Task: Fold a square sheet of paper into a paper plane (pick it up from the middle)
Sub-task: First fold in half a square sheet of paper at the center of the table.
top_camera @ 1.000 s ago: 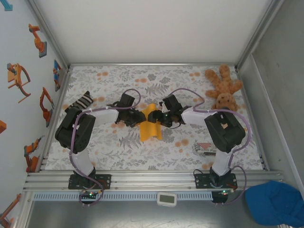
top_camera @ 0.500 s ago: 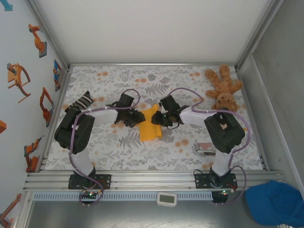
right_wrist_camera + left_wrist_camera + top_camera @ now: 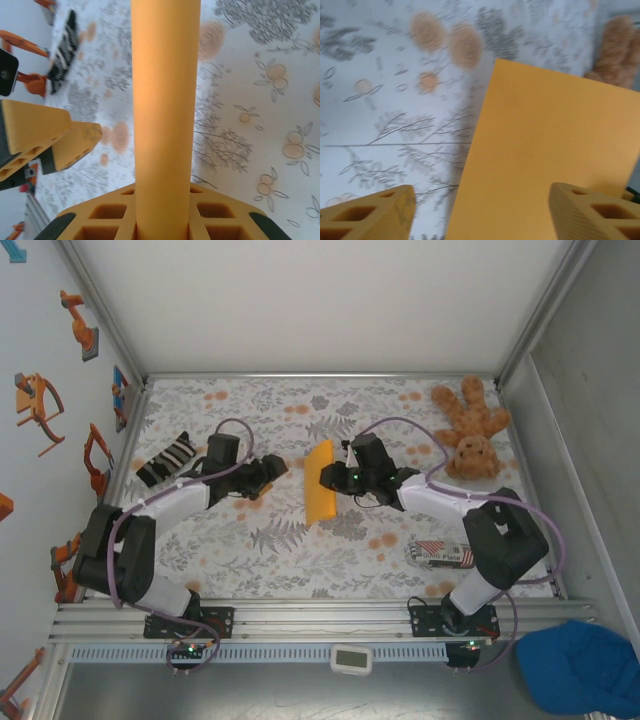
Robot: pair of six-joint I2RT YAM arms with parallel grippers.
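The bright-orange square sheet of paper [image 3: 320, 483] stands nearly on edge above the middle of the table, looking like a narrow strip from above. My right gripper [image 3: 338, 478] is shut on its right side. In the right wrist view the sheet [image 3: 165, 100] rises as a curved band out of the closed gripper [image 3: 162, 210]. My left gripper [image 3: 272, 468] is open, a little to the left of the sheet and apart from it. In the left wrist view the sheet's flat face [image 3: 545, 155] lies ahead of the open gripper [image 3: 480, 215], with nothing between the fingers [image 3: 370, 212].
A brown plush teddy [image 3: 470, 430] lies at the back right. A red-and-white striped packet [image 3: 443, 553] sits at the front right near the right arm's base. A black-and-white striped item [image 3: 165, 458] lies at the left edge. The floral table cover [image 3: 300, 560] spreads in front.
My left gripper let go of the sheet and drew back to the left. The right gripper took hold and turned the sheet from lying draped to nearly on edge.
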